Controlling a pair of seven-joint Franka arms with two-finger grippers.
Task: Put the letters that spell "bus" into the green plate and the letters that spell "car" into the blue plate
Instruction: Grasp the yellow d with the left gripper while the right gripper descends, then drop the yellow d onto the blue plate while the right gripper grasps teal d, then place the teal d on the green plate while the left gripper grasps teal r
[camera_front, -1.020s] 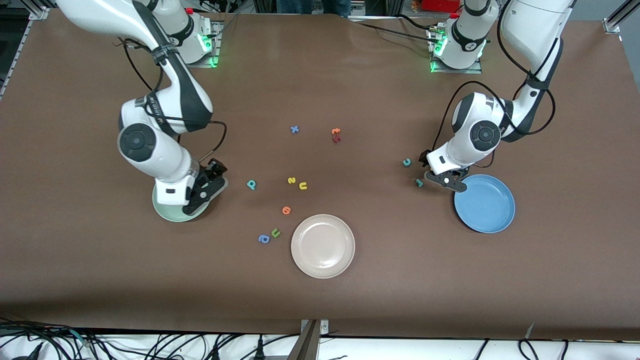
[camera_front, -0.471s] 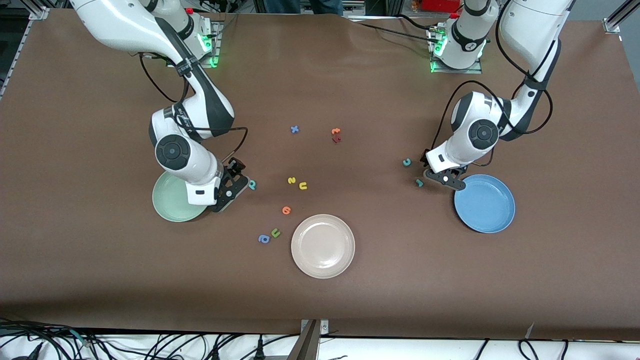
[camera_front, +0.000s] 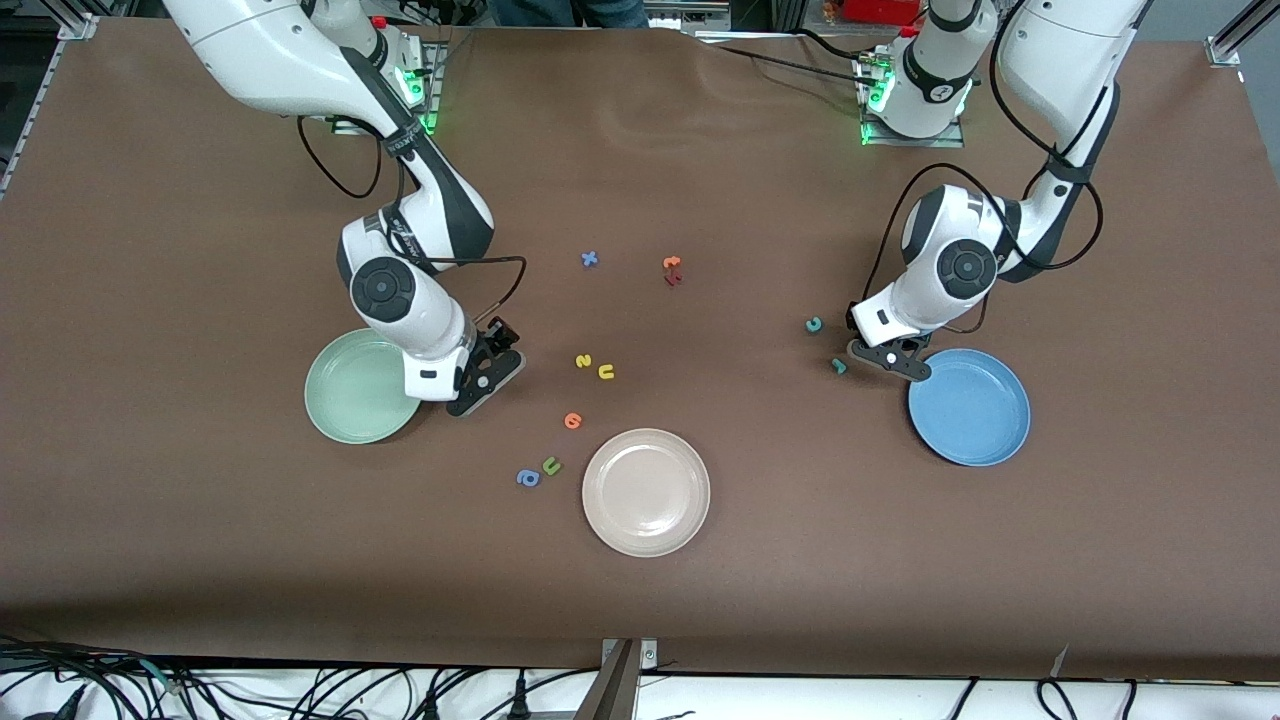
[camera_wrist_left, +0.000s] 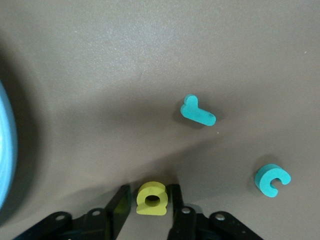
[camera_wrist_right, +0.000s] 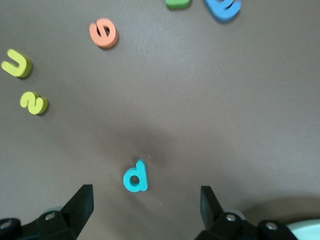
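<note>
My left gripper (camera_front: 890, 358) (camera_wrist_left: 148, 202) is low at the table beside the blue plate (camera_front: 968, 407), shut on the yellow a (camera_wrist_left: 151, 198). The teal r (camera_front: 838, 366) (camera_wrist_left: 197, 113) and teal c (camera_front: 814, 324) (camera_wrist_left: 272, 180) lie close by on the table. My right gripper (camera_front: 485, 375) (camera_wrist_right: 146, 205) stands open over the teal b (camera_wrist_right: 135, 176), next to the green plate (camera_front: 345, 395). In the front view the hand hides the b. Toward the table's middle lie the yellow s (camera_front: 583, 361) (camera_wrist_right: 34, 103) and yellow u (camera_front: 605, 372) (camera_wrist_right: 17, 63).
A beige-white plate (camera_front: 646, 491) sits nearer the camera at the middle. An orange round letter (camera_front: 572, 420), a green u (camera_front: 551, 465) and a blue a (camera_front: 527, 478) lie beside it. A blue x (camera_front: 589, 259) and two orange-red letters (camera_front: 672, 270) lie farther back.
The right arm swung from over the green plate to over the teal b, jaws still open. The left gripper stayed in place and closed on the yellow a.
</note>
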